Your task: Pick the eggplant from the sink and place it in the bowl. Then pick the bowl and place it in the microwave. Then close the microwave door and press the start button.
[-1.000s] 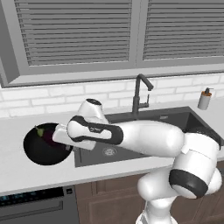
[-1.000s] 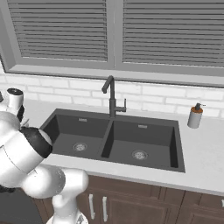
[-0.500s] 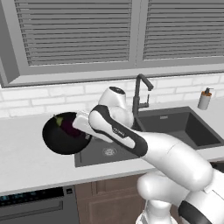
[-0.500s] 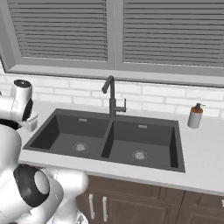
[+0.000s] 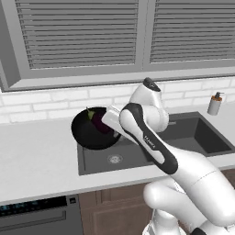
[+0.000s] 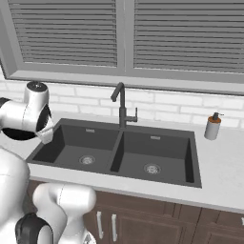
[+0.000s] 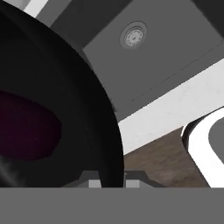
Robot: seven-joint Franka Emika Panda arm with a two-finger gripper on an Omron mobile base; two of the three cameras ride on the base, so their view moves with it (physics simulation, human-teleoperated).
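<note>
The black bowl (image 5: 89, 135) hangs tilted in the air above the left edge of the sink (image 5: 137, 153), with the purple eggplant (image 5: 100, 122) lying inside it. My gripper (image 5: 110, 120) is shut on the bowl's right rim. In the hand view the bowl (image 7: 74, 100) covers the left side with the eggplant (image 7: 26, 131) inside, and its rim runs down between the fingertips of my gripper (image 7: 110, 183). In the right base view the bowl (image 6: 18, 134) peeks out from behind my arm, left of the sink (image 6: 119, 152). The microwave is out of view.
A dark faucet (image 6: 121, 107) stands behind the sink's divider. A soap dispenser (image 6: 212, 126) sits on the counter at the right. A dishwasher front (image 5: 36, 215) lies below the left counter. Window blinds run along the back wall.
The bowl with the eggplant has risen off the left counter and moved right toward the sink, held in my gripper. My arm has swung up and right with it.
</note>
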